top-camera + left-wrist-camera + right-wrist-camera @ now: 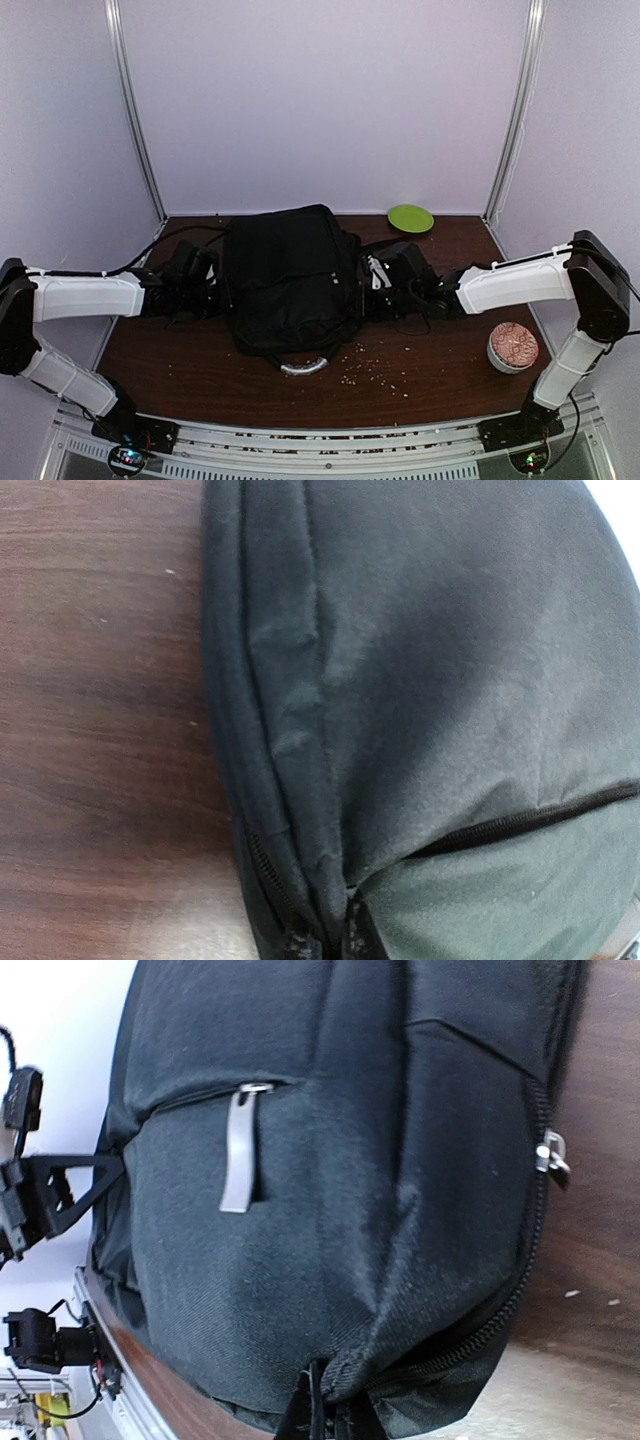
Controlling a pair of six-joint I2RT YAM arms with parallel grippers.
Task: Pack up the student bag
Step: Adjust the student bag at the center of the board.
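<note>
The dark wooden worktop (pixel 180 365) fills the floor of the white-walled cell. The student bag (pixel 290 275), black and by far the largest thing on it, lies flat in the middle, its far end close to the back wall and its grey padded handle (pixel 303 367) curving out over the wood at the near end.

The two arms reach in from either side and meet the bag at its mid-length. The left gripper (pixel 220 286) is against the bag's left edge. In its wrist view the jaws are closed at the bottom of the frame, right where the side seam and zip line bunch into a pucker, so it appears to have pinched a fold of the fabric, though the fingertips themselves are barely visible. The right gripper (pixel 364 285) is pressed to the bag's right edge in the same way, closed with a gather of black cloth drawn in between its fingers just beside the main zip.

A round bowl (pixel 513 347) with a reddish patterned inside stands near the right arm, well apart from the bag. A green plate (pixel 411 218) lies at the back right corner. Pale crumbs (pixel 375 372) are scattered on the wood just right of the handle. A flat silver zip pull (pixel 238 1150) hangs on the front pocket.
</note>
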